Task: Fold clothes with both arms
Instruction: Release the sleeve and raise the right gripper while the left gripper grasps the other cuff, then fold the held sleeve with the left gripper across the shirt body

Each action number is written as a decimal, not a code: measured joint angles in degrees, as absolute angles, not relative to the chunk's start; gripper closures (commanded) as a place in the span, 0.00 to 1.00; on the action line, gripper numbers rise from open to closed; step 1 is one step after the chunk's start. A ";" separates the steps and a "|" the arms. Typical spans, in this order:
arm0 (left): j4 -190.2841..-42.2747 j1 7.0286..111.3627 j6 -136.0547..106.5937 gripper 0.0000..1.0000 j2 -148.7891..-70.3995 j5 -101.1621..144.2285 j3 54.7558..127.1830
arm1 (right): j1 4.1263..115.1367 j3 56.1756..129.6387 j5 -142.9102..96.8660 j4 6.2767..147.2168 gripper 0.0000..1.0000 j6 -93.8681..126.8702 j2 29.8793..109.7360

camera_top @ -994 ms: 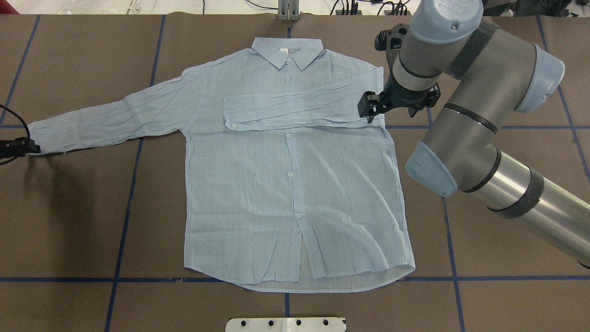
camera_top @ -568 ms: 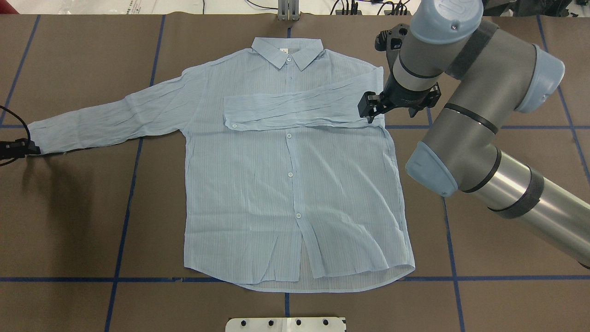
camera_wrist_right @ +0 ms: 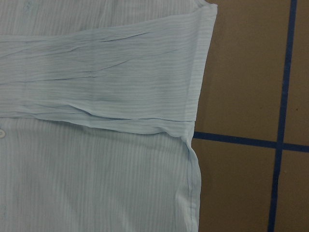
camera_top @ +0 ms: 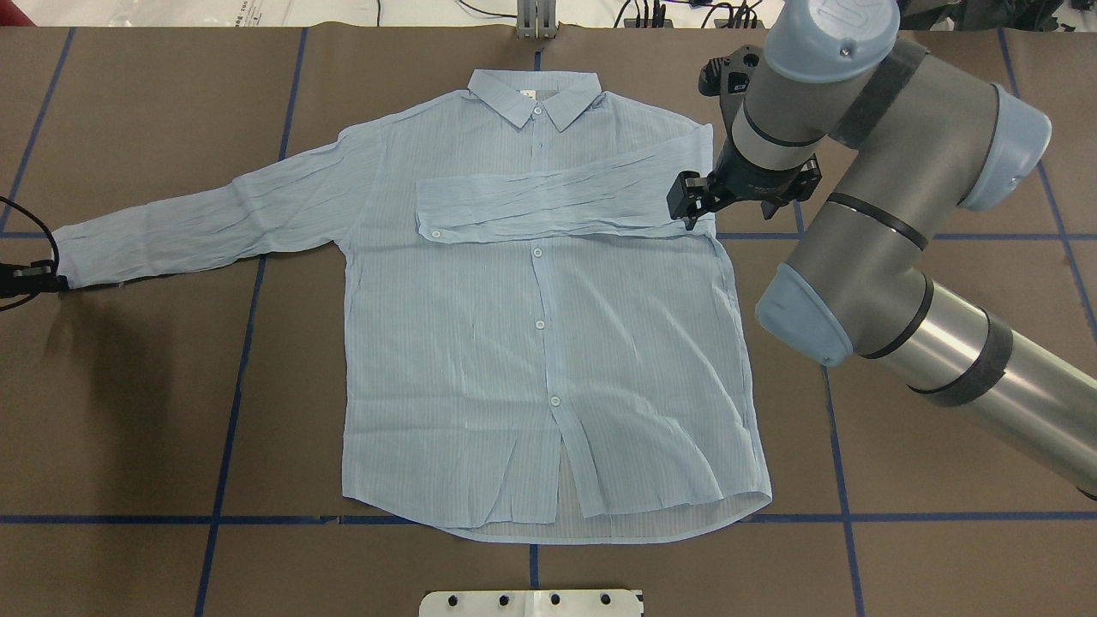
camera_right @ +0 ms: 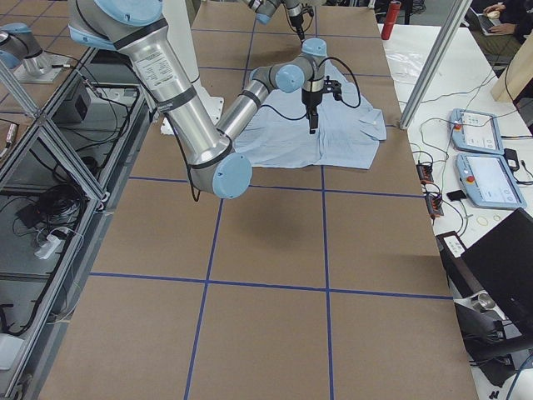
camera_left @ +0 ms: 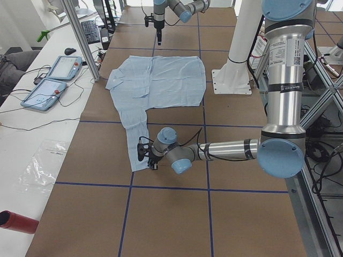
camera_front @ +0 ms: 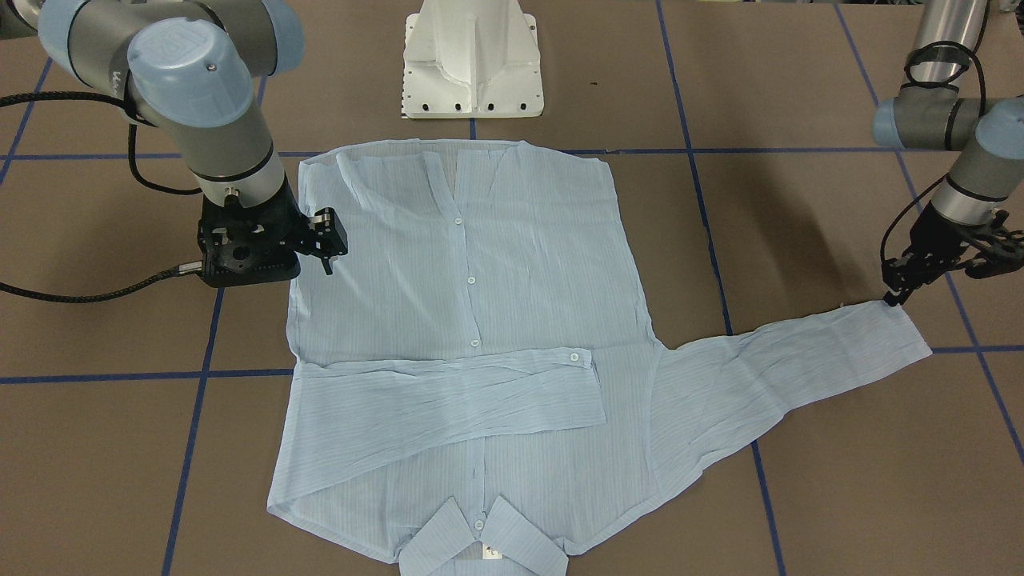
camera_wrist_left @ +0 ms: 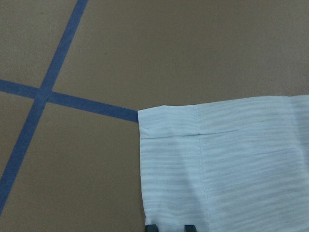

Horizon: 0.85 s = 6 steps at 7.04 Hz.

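Observation:
The light blue striped shirt (camera_top: 548, 343) lies flat, buttons up, collar at the far side. One sleeve (camera_top: 548, 201) is folded across the chest. The other sleeve (camera_top: 206, 223) stretches out to the view's left. My left gripper (camera_top: 58, 283) is at that sleeve's cuff (camera_wrist_left: 212, 164), low on the table; its fingertips (camera_wrist_left: 151, 227) sit close together on the cuff edge. In the front-facing view it (camera_front: 890, 300) touches the cuff corner. My right gripper (camera_top: 740, 195) hovers open above the shirt's side edge (camera_wrist_right: 193, 121) by the folded sleeve's shoulder, holding nothing.
The table is covered in brown paper with blue tape lines (camera_top: 231, 360). The white pedestal base (camera_front: 472, 56) stands at the near edge by the shirt's hem. Tablets and cables (camera_left: 53, 80) lie on a side bench beyond the table.
My left gripper has closed further at the cuff, and the sleeve end has stayed in place. The right arm has barely moved.

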<state>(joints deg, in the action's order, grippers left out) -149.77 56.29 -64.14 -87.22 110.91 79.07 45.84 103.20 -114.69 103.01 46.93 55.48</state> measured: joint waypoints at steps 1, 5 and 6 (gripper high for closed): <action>-149.77 56.26 -64.10 1.00 -87.25 110.93 79.26 | 45.89 103.27 -114.71 103.01 0.00 46.93 55.57; -140.17 56.65 -63.87 1.00 -89.62 111.56 88.24 | 48.65 107.54 -116.63 103.27 0.00 44.34 60.65; -131.29 56.85 -63.91 1.00 -92.87 111.53 93.38 | 50.34 108.32 -117.66 103.33 0.00 42.06 62.52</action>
<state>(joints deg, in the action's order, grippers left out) -131.29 56.85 -63.91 -92.87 111.53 93.38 50.34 108.32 -117.66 103.33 42.06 62.52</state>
